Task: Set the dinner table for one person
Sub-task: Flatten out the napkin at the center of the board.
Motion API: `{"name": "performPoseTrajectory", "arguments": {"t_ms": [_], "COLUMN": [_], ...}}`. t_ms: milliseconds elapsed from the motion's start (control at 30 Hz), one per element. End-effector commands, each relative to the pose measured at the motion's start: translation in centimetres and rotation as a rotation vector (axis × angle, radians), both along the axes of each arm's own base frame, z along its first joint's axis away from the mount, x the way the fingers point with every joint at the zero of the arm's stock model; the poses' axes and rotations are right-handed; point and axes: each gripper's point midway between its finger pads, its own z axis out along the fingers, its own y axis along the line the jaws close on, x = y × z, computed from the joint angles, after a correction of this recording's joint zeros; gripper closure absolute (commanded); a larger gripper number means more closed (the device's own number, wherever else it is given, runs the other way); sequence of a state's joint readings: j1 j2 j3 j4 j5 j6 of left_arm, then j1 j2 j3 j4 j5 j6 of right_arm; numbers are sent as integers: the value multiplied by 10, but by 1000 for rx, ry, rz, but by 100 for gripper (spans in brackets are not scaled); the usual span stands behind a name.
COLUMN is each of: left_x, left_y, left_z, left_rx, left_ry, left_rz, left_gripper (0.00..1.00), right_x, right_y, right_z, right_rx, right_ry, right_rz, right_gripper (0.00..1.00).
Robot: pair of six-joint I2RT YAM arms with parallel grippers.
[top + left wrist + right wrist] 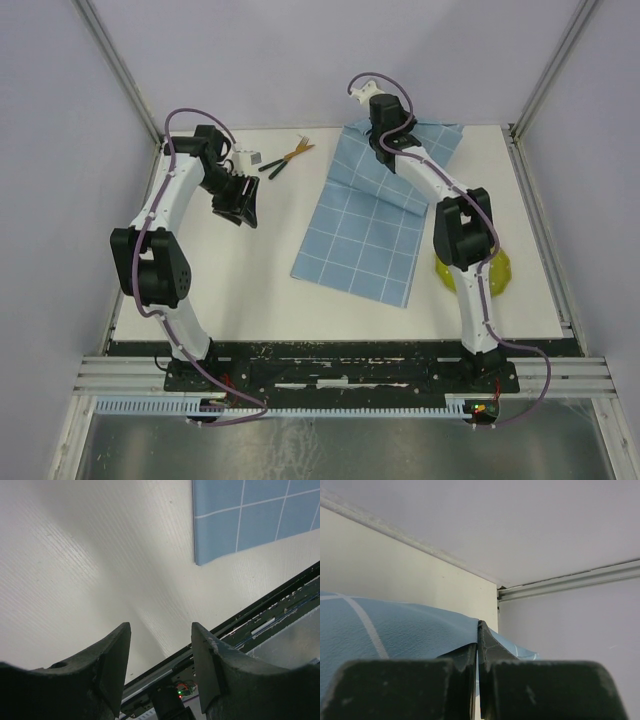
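Note:
The dinner table [250, 290] is a large off-white top. A light-blue gridded cloth [365, 235] lies slanted across its middle, its far edge lifted. My right gripper [386, 148] is at the back of the table, shut on that far edge. In the right wrist view the cloth [395, 630] is pinched between the closed fingers of the gripper [479, 625]. My left gripper [240, 208] hangs open over the left side of the table with nothing in it. In the left wrist view that gripper [161, 627] points at the near edge, and a cloth corner [250, 520] shows at the upper right.
Cutlery with green and wooden handles [288, 158] lies at the back, beside the white camera mount on the left arm. A yellow-green cloth [500, 272] sits at the right edge, partly under the right arm. Walls and frame posts enclose the table.

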State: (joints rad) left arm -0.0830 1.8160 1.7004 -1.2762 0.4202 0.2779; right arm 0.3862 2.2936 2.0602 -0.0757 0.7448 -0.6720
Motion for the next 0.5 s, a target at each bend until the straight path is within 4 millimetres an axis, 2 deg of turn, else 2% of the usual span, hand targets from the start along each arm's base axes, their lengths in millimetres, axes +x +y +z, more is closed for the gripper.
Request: {"name": "performPoseTrajectory", "arguments": {"t_ms": [0,33,300,333,400,433,467], "left_x": [-5,-7,-20,-21,-23,-23,-23], "left_y": [-2,-3,1,1,1,1,1], "left_z": [9,7,0,-2,-4,-5,-5], "left_rx": [-21,-23,-10,-9,-8,-6,-7], "left_ry": [-38,-31,0,5,15,19,18], "left_rz": [-59,-62,-64,-64,-64,-63,-64], "left_gripper": [42,42,42,42,42,42,42], "right_x": [22,27,53,54,59,60,60], "right_y": [-5,-6,-26,-29,-33,-36,-38], "right_z": [31,34,4,5,-11,-13,-16], "right_rx": [-8,-5,-30,-27,-37,-38,-39], "right_ry": [-180,-194,-200,-206,-192,-189,-185], "right_rz": [-41,-46,-118,-121,-136,-146,-153], "right_gripper": [98,98,98,98,98,97,90]}}
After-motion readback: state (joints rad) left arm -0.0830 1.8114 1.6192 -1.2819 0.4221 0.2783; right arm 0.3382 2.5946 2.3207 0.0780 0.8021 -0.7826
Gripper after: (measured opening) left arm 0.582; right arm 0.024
